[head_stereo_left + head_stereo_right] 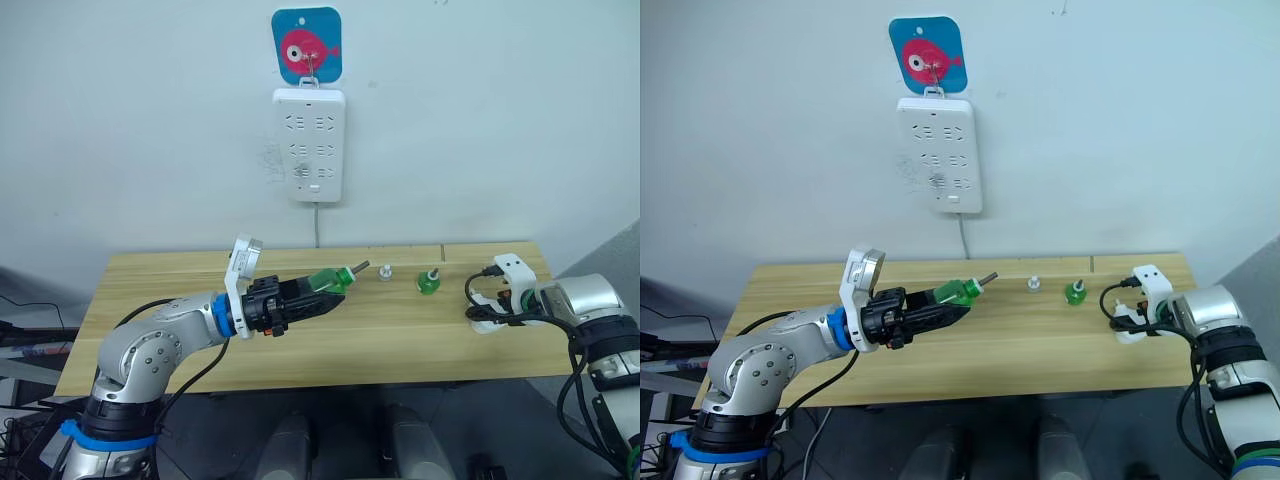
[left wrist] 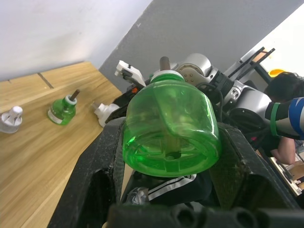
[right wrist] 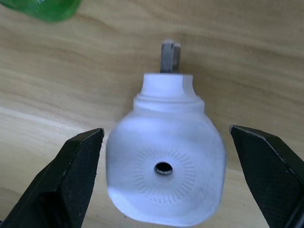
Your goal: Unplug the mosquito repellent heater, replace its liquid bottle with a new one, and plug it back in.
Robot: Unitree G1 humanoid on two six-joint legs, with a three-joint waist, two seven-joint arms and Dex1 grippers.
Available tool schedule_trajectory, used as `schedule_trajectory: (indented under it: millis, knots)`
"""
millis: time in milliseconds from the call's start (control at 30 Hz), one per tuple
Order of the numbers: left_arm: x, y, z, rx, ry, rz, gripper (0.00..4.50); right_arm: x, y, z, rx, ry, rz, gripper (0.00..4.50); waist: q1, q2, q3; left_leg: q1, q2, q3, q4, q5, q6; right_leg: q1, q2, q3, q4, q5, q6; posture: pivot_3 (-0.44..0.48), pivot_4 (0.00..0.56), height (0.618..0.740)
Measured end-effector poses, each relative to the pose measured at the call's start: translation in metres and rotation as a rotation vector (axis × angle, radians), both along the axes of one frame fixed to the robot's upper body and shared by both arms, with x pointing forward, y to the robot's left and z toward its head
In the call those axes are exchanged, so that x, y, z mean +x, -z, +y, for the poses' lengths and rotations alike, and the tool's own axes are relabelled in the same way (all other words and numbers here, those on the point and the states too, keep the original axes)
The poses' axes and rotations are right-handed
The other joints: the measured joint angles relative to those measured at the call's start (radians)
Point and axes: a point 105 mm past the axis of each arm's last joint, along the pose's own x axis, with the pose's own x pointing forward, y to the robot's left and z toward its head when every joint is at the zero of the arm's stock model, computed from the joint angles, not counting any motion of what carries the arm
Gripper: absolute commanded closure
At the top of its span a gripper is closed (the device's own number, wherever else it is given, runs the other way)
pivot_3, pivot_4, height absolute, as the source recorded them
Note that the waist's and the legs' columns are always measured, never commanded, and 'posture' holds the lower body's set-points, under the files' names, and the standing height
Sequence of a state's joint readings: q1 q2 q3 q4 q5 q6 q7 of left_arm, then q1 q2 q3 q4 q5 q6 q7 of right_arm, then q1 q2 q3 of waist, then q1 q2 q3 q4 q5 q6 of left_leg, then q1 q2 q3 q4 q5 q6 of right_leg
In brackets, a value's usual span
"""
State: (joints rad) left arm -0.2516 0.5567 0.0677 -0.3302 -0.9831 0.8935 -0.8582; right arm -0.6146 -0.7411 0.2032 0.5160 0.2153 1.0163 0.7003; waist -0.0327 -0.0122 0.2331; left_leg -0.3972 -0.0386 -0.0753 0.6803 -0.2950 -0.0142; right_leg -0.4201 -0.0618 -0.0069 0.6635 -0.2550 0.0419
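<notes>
Standing along the wall: a wooden bench (image 1: 300, 340), carrying every loose item listed below.
Left gripper (image 1: 318, 300): reaching out over the middle of the bench, its black fingers (image 2: 102, 156) closing on a green liquid bottle (image 1: 328, 280); the bottle is lying on its side in the grip, raised off the wood, its wick end pointing toward the bench's right end.
Left wrist view: showing the round green base of that bottle pinned between the two fingers, with the right arm beyond it.
Right gripper (image 3: 166, 180): sitting low at the right end of the bench, its claw spread wide, one finger on each side of the heater and neither one touching it.
Mosquito repellent heater (image 3: 165, 166): lying on the wood at the bench's right end, between the open fingers of the right gripper; its round white face with a small centre hole is turning toward the wrist camera, and its narrower neck is pointing away.
Second green bottle (image 1: 428, 282): standing upright near the back edge, right of centre, wick up.
Small white cap (image 1: 384, 271): sitting near the back edge, just left of the second green bottle and apart from it.
White power strip (image 1: 317, 143): hanging on the wall above the bench, its cord running down behind the back edge.
Blue hook plate with a pink fish (image 1: 307, 44): holding the power strip's top.
</notes>
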Motion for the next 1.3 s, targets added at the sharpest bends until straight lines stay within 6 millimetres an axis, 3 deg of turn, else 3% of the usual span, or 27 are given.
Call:
schedule_trajectory:
  millis: [267,367,467,667,733,800,867,933,1033,1167,1300]
  knots:
    - [0.000,0.000,0.001,0.007,-0.001,-0.001,2.28,-0.004,0.004,0.000,-0.017,-0.022,0.016,0.04,0.000,-0.001,0.007,0.000,0.000,0.000,0.000,0.000,0.000,0.000,0.000,0.000,0.000,0.000,0.000,-0.040,0.274,0.740]
    - [-0.001,-0.001,0.000,0.007,0.001,-0.006,2.28,-0.004,0.003,0.000,-0.017,-0.026,0.014,0.55,0.000,-0.001,0.007,0.000,0.000,0.000,0.000,0.000,0.000,0.000,0.000,0.000,0.000,0.000,0.000,-0.041,0.273,0.740]
    - [-0.002,-0.002,0.000,0.009,0.005,-0.012,2.28,-0.002,-0.002,-0.001,-0.014,-0.033,0.001,1.41,-0.001,-0.001,0.007,0.000,0.000,0.000,0.000,0.000,0.000,0.001,-0.001,0.000,0.000,0.000,0.000,-0.052,0.271,0.740]
    - [-0.008,0.001,-0.006,0.007,0.047,-0.006,2.28,-0.004,-0.011,0.004,0.063,-0.039,0.012,1.52,-0.001,0.000,0.009,-0.001,0.000,0.000,0.000,0.000,0.000,-0.001,-0.001,0.000,-0.001,0.000,0.000,-0.063,0.258,0.740]
    - [-0.008,0.000,-0.006,0.003,0.055,-0.011,2.28,-0.007,-0.027,0.006,0.108,-0.061,-0.004,1.52,0.000,0.001,0.010,-0.002,0.000,-0.001,0.000,0.000,0.000,-0.001,-0.001,-0.001,-0.001,0.000,0.000,-0.070,0.254,0.740]
    - [-0.006,-0.003,-0.006,-0.003,0.055,-0.023,2.28,-0.017,-0.058,0.006,0.175,-0.146,-0.042,1.52,0.003,0.004,0.012,-0.002,-0.001,-0.002,0.000,0.000,0.000,-0.001,-0.001,-0.002,-0.001,0.000,0.000,-0.085,0.251,0.740]
    - [-0.005,-0.007,-0.007,-0.016,0.067,-0.039,2.28,-0.030,-0.095,0.018,0.318,-0.223,-0.053,1.52,0.001,0.004,0.012,-0.002,0.000,-0.003,0.000,0.000,0.000,0.000,-0.001,-0.003,-0.002,0.000,0.000,-0.097,0.247,0.740]
    - [-0.006,-0.010,-0.011,-0.032,0.097,-0.054,2.28,-0.042,-0.119,0.034,0.453,-0.292,-0.035,1.52,0.000,0.004,0.012,-0.001,0.000,-0.003,0.000,0.000,0.000,0.001,-0.001,-0.003,-0.002,0.000,0.000,-0.102,0.247,0.740]
    - [-0.008,-0.009,-0.019,-0.035,0.152,-0.065,2.28,-0.054,-0.143,0.057,0.671,-0.333,0.012,1.52,-0.005,0.004,0.012,-0.001,0.000,-0.001,0.000,0.000,0.000,0.000,-0.001,-0.003,-0.002,0.000,0.000,-0.115,0.239,0.740]
    - [0.001,-0.017,-0.030,-0.055,0.194,-0.106,2.28,-0.053,-0.183,0.085,0.902,-0.420,0.006,1.52,-0.009,0.003,0.012,-0.002,-0.001,0.000,0.001,0.000,0.001,0.000,-0.001,-0.003,-0.001,0.000,0.000,-0.126,0.243,0.740]
    - [0.005,-0.019,-0.031,-0.056,0.220,-0.119,2.28,-0.060,-0.195,0.098,0.986,-0.476,0.026,1.52,-0.008,0.003,0.013,-0.003,-0.001,-0.001,0.000,-0.001,0.003,-0.001,-0.001,-0.003,-0.002,0.000,0.000,-0.131,0.242,0.740]
